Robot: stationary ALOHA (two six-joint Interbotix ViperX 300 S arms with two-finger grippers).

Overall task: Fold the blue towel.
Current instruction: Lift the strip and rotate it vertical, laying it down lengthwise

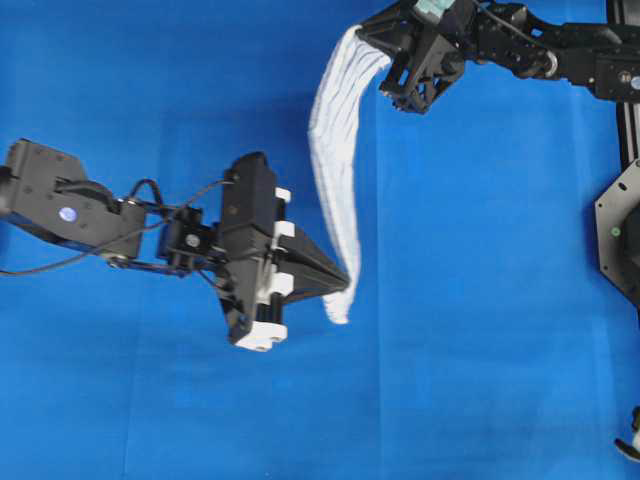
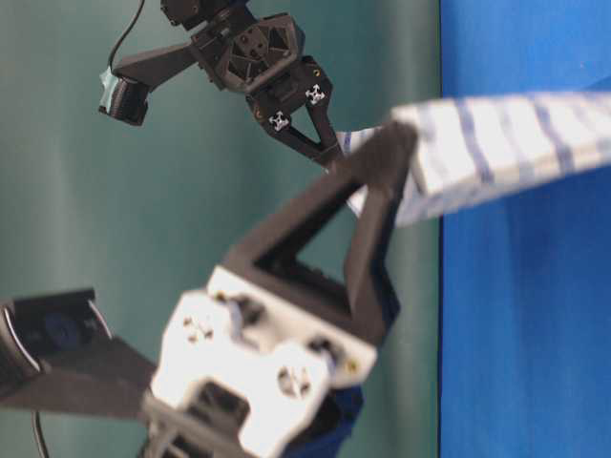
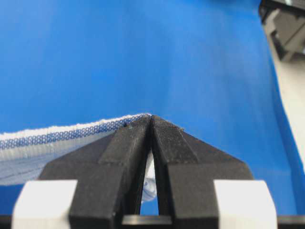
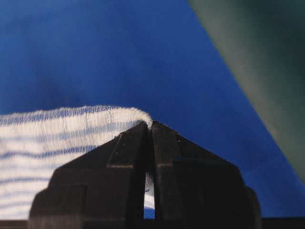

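Surface: blue sheet [image 1: 130,90] is spread flat over the whole tabletop, with a dull green wall behind it in the table-level view.
Towel position: the blue towel [image 1: 335,170] is held off the sheet, strung as a sagging band between the two grippers, from the upper middle of the overhead view down to its centre.
Towel look: white cloth is seen with thin dark-blue and pale-blue stripes; it is gathered into lengthwise pleats, and a woven blue hem is seen along the edge in the left wrist view.
Left gripper [image 1: 343,280]: its fingers [image 3: 131,143] are pressed together on one corner of the towel, with cloth poking out between them.
Right gripper [image 1: 372,42]: its fingers [image 4: 128,148] are likewise clamped on the opposite corner, the striped cloth trailing off to the left in the right wrist view.
Step in hand: the towel is judged to be lifted by one edge for laying out or folding over.
How to do it well: both grips should be kept firm and level, and the held edge drawn taut enough for the pleats to open.
Lowering: the hanging part should be let down onto the sheet first, so that it lies flat.
Risk: slack between the grippers may leave the cloth bunched, so that a crooked fold is made.
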